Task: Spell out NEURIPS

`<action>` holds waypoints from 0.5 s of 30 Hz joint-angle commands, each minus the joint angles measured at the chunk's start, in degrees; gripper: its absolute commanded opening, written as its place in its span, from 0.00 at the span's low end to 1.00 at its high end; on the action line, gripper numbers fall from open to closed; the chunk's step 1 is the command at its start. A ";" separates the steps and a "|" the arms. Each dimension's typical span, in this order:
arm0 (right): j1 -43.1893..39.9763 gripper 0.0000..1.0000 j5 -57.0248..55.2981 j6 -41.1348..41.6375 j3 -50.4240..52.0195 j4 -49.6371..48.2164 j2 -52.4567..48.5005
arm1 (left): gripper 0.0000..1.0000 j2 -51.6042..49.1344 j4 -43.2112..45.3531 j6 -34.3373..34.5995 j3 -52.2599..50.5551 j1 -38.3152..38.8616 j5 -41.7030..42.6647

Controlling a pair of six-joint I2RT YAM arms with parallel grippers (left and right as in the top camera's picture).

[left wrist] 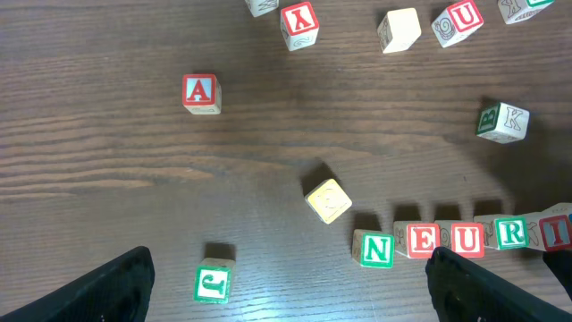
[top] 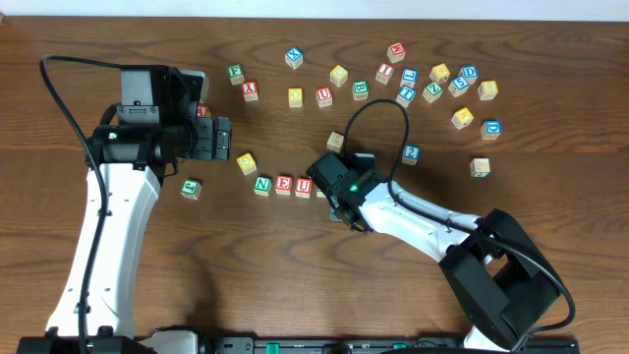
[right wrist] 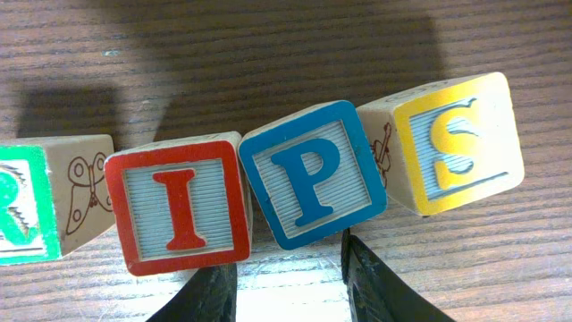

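NEURIPS is seen all but spelled out on the wooden table (right wrist: 268, 54). With the red I (right wrist: 179, 207) taken as the marker, the green R (left wrist: 511, 233) is set against it on the side where the word begins. Beyond the R, the red U (left wrist: 466, 238), red E (left wrist: 422, 240) and green N (left wrist: 375, 249) are lined up in order. On the I's other side the blue P (right wrist: 311, 174) is pressed close, slightly turned. The yellow S (right wrist: 456, 143) is met at the P's far corner, tilted and off the line.

The right gripper (right wrist: 286, 277) is poised just beside the I and P, its jaws narrowly parted with only bare wood between them; nothing is gripped. The left gripper (left wrist: 290, 268) is positioned well apart from the I, past the N, spread wide and empty.

All seven letters are judged placed; only the squaring of the P and S appears to be left. Spare cubes (left wrist: 329, 199), a red A (left wrist: 200, 92) among them, are scattered farther from the I.
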State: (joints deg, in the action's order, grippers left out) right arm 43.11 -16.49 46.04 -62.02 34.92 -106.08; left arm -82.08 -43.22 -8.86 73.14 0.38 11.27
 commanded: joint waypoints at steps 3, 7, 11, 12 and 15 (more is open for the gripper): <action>0.50 0.33 -1.64 1.73 0.33 0.17 0.52 | 0.96 0.11 -0.02 -0.13 1.18 -0.22 0.04; 0.50 0.33 -1.66 1.75 0.33 0.09 0.52 | 0.96 0.09 -0.02 -0.13 1.18 -0.22 0.04; 0.50 0.33 -2.45 2.01 0.33 -0.04 0.52 | 0.96 0.09 -0.02 -0.13 1.18 -0.22 0.07; 0.50 0.33 -2.49 2.01 0.33 -0.04 0.52 | 0.96 0.11 -0.02 -0.13 1.18 -0.20 0.07; 0.48 0.33 -2.47 2.01 0.33 -0.02 0.52 | 0.96 0.11 -0.02 -0.13 1.18 -0.22 0.07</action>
State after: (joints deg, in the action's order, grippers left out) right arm 43.11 -17.04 46.74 -62.02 34.87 -106.08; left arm -82.08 -43.22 -8.84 73.14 0.38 11.27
